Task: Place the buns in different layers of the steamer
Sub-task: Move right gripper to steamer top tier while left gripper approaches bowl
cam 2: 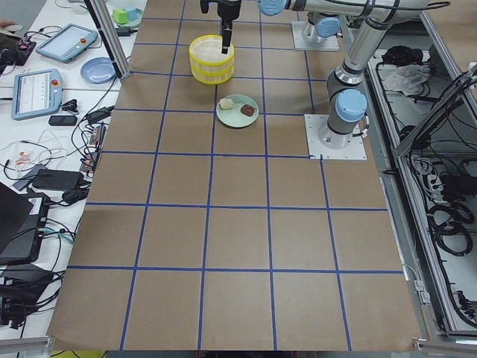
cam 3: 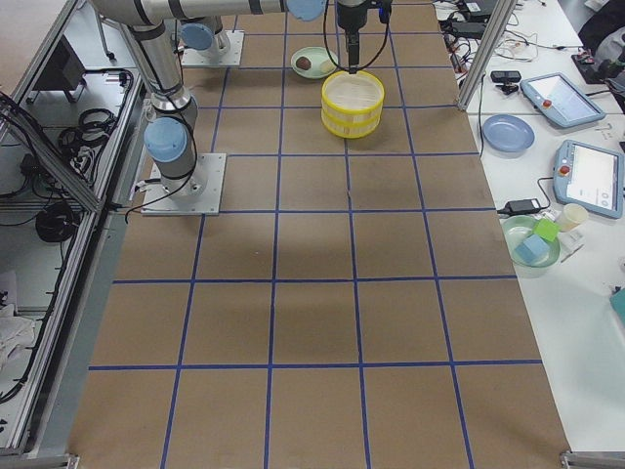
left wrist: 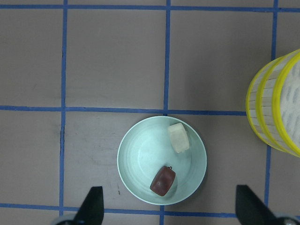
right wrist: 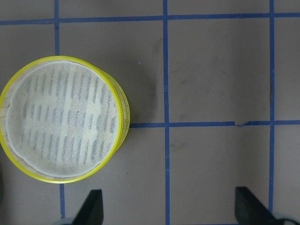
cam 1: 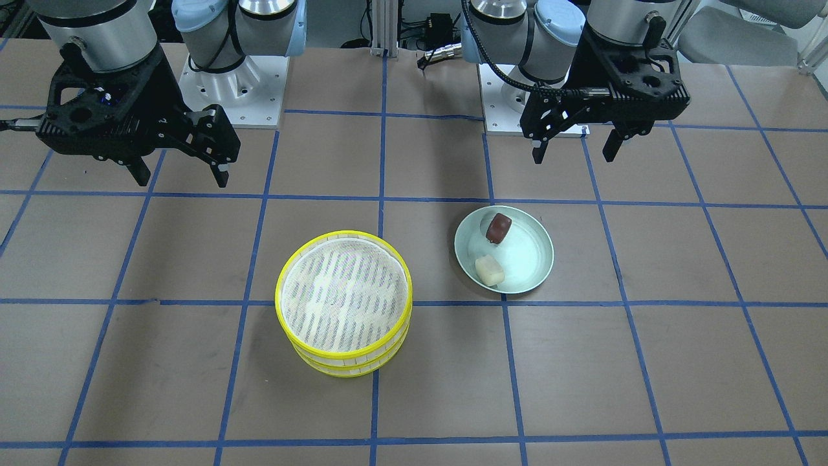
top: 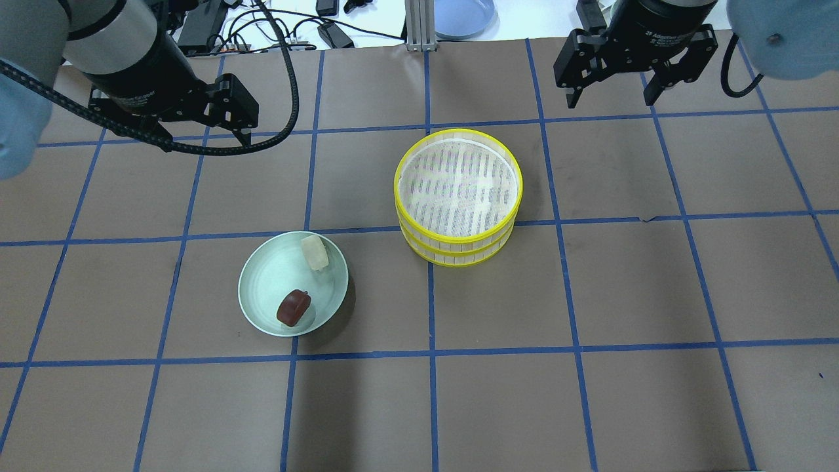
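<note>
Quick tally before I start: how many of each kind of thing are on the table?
Buns: 2, the brown bun and the cream bun
Steamer layers: 2, the upper layer stacked on the lower layer
Plate: 1
Total: 5

**Surface Finishes: Table Lot**

Steamer layers [top: 459, 240]: smooth, plastic-looking bright yellow rims; pale slatted sides; white woven mesh floors, matt.
Plate [top: 265, 288]: pale green, smooth, glossy.
Dark reddish-brown bun [top: 293, 308]: shiny skin.
Cream-white bun [top: 315, 252]: dull, waxy.
Table [top: 623, 282]: matt brown paper-like cover, lined with blue tape [left wrist: 117, 109].
</note>
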`<state>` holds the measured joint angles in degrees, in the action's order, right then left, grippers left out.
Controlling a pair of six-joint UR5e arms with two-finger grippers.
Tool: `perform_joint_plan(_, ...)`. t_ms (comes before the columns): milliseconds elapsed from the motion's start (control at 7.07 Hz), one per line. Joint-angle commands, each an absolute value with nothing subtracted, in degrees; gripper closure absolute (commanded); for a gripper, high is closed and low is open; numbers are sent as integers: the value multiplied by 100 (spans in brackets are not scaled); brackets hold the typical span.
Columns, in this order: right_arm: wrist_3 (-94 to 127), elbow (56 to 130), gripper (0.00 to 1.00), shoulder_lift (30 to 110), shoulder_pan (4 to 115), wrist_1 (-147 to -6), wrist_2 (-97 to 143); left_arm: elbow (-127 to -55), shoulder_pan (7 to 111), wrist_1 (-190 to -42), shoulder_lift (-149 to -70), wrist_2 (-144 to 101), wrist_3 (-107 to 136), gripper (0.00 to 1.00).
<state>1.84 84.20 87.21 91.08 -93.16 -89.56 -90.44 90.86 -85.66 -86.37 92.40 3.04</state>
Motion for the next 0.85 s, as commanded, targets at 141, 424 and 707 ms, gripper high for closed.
perform_joint_plan(141, 185, 8437, 0, 8684, 9114, -9299, -9000, -9044, 9088, -8569, -8640, 9237, 308, 0)
perform_joint_plan(424, 193, 8847, 0, 8535, 9123, -9360, -8913, -9053, 9088, -8665, -8605, 9255, 334, 0)
perform_joint_plan(707, 202, 9402, 0, 8316, 9132, -9761, -8903, -9044, 9079, -8658, -8622, 9237, 343, 0)
